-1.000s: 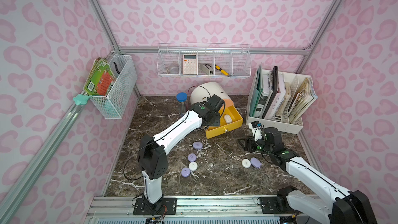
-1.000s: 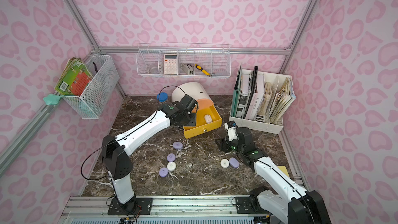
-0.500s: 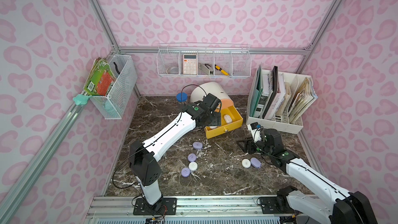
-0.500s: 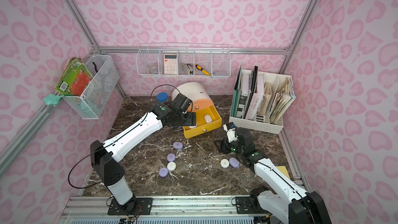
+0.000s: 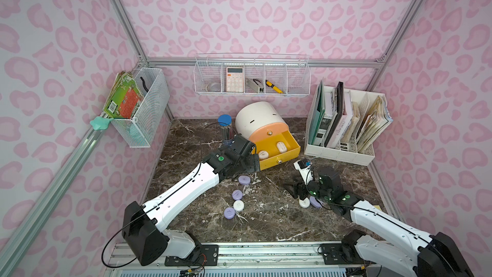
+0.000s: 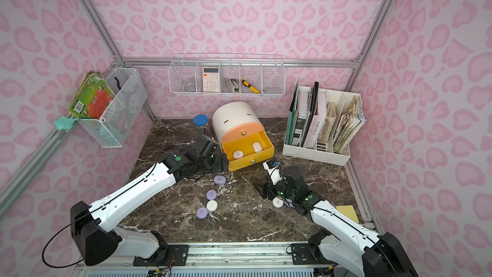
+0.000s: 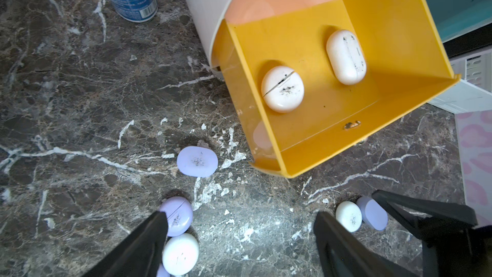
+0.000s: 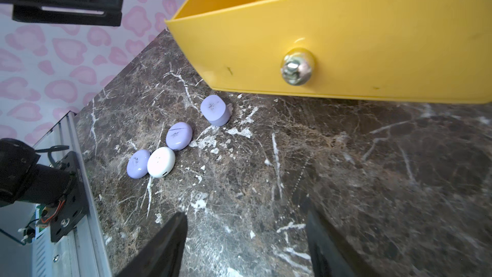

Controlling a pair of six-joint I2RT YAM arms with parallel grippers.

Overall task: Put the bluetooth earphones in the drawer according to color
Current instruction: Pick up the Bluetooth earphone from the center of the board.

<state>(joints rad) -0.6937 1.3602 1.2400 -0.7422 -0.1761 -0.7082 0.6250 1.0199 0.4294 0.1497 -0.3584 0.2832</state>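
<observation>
Dark marble bench (image 5: 269, 222) under pink-spotted walls (image 5: 266, 9): your left end effector (image 7: 241, 219) hangs wide open and empty beside the pulled-out yellow drawer (image 5: 288, 156), which holds two white earphone cases (image 5: 263, 153). Your right end effector (image 8: 246, 217) is spread open too, gripping nothing (one white case (image 5: 304, 203) and one lilac case (image 5: 315, 202) lie beside it); three lilac cases (image 5: 236, 194) and a lone white case (image 5: 238, 205) lie mid-bench.

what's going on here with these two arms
Two robot arms are sorting earphone cases by colour into a small cabinet. Its yellow drawer is pulled out with two white cases inside. Both arms' jaws are open and empty: the left arm beside the drawer, the right arm low by a white case and a lilac case. Four more cases lie mid-table.
</observation>
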